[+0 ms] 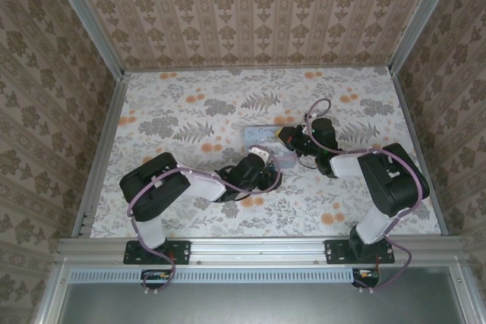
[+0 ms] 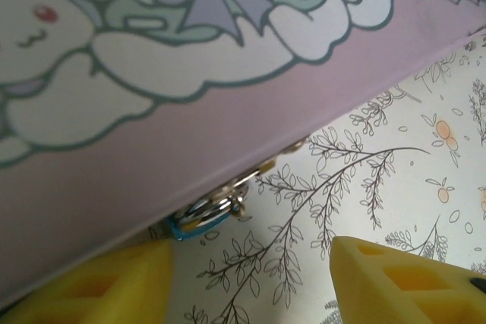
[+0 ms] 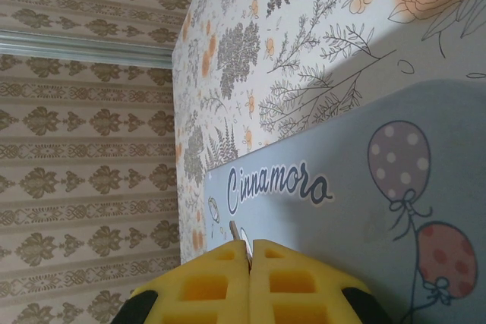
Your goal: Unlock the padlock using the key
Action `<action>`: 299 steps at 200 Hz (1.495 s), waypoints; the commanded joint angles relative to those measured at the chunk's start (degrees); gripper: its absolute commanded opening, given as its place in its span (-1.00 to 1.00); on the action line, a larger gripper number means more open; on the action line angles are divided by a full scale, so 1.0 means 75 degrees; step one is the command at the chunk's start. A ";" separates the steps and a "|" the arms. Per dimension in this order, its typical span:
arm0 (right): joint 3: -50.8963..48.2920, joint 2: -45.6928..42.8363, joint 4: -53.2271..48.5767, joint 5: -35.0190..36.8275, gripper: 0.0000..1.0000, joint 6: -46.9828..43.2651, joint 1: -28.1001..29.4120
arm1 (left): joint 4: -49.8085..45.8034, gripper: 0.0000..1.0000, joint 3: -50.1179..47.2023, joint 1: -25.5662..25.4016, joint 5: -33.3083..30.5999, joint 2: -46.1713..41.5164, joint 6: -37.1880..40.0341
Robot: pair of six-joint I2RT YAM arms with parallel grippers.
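The left gripper (image 2: 250,294) stands spread, its yellow foam-like fingers (image 2: 91,286) wide apart over bare cloth with nothing between them. Just beyond its left finger lies the tiny dark padlock with a bluish body (image 2: 199,216). It is tucked against the lower edge of the pale-blue and pink cartoon-printed rectangular tin (image 2: 152,149), touching or nearly touching it, with a bit of bright metal ring showing. Whether the padlock hangs from the tin's clasp or merely lies beside it, I cannot tell.

The right gripper (image 3: 249,263) is pressed together, and a thin pale sliver that I take for the key (image 3: 232,228) pokes out past its tips. It hovers over the tin's lettered face. The tin sits around the middle of the floral-patterned table (image 2: 380,172), well away from every edge.

The risks, as I judge them:
- The padlock is small and half hidden under the tin's rim, so the left gripper could close on the tin or on the ring.
- An unsteadied padlock would swing away from the key.
- The key is held by very little, so a skewed push could twist it out of the fingers.
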 commanded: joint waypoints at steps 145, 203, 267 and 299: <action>-0.0337 0.0150 0.0378 -0.0237 -1.00 0.0077 -0.0182 | -0.0090 0.19 0.0428 0.0000 -0.1637 0.0789 0.0639; -0.0287 0.0386 0.0472 -0.0263 -1.00 0.0101 -0.0197 | 0.1258 0.19 0.0378 0.0275 0.0171 0.1158 0.0099; -0.0267 0.0660 0.0600 -0.0309 -1.00 0.0099 -0.0198 | 0.2965 0.19 -0.0205 0.0806 0.1119 0.1247 -0.1190; -0.0302 0.0752 0.0730 -0.0310 -1.00 0.0152 -0.0199 | 0.2714 0.19 -0.0070 0.0751 0.1208 0.1266 -0.1202</action>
